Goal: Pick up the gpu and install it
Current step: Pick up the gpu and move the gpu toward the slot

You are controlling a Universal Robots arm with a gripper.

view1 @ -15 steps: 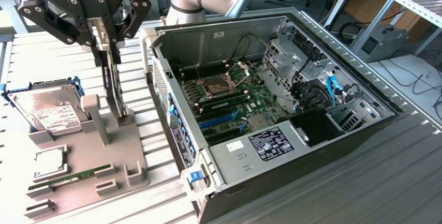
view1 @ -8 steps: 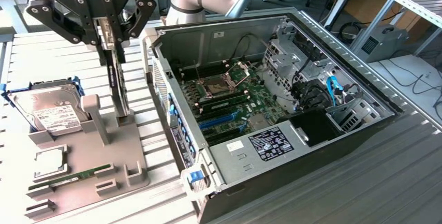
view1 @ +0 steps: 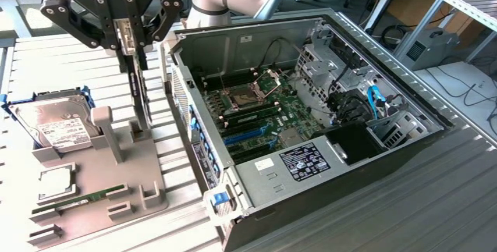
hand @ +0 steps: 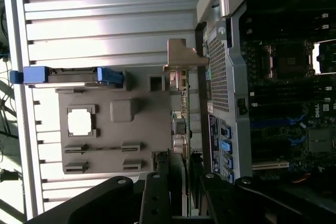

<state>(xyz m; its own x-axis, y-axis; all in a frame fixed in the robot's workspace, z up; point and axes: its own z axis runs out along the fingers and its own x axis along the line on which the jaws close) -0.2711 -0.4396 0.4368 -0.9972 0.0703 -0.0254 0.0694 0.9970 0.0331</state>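
Hand (view1: 125,51): clenched on the upper edge of the gpu (view1: 139,95), fingers on either face of the card. The arm stands over the grey fixture (view1: 101,176) on the slatted bench (view1: 62,60).

Gpu: held upright and seen edge-on as a thin black slab hanging straight down from the hand. Its lower end reaches the upright holder at the fixture's far corner, just beside the open computer case (view1: 256,170). Whether it is seated in the holder or just clear of it cannot be told.

Exterior view supplies the height relation: the hand above, the card below it, the fixture beneath. It also shows the hard drive (view1: 53,125) in a blue carrier at the exterior view's left, well apart from the card. A green memory stick (view1: 81,196) lies in its slot nearer the camera.

Wrist view supplies the plan relation. The gpu (hand: 182,124) runs as a narrow strip out from between the black fingers (hand: 157,192) of the hand (hand: 178,174). It lies along the fixture (hand: 105,145) edge, parallel to the perforated case (hand: 231,77) wall and close beside it. A pale metal bracket (hand: 184,59) shows at the card's far end. The hard drive (hand: 73,75) appears edge-on, and the case interior exposes the motherboard (hand: 283,103) with its blue slots.
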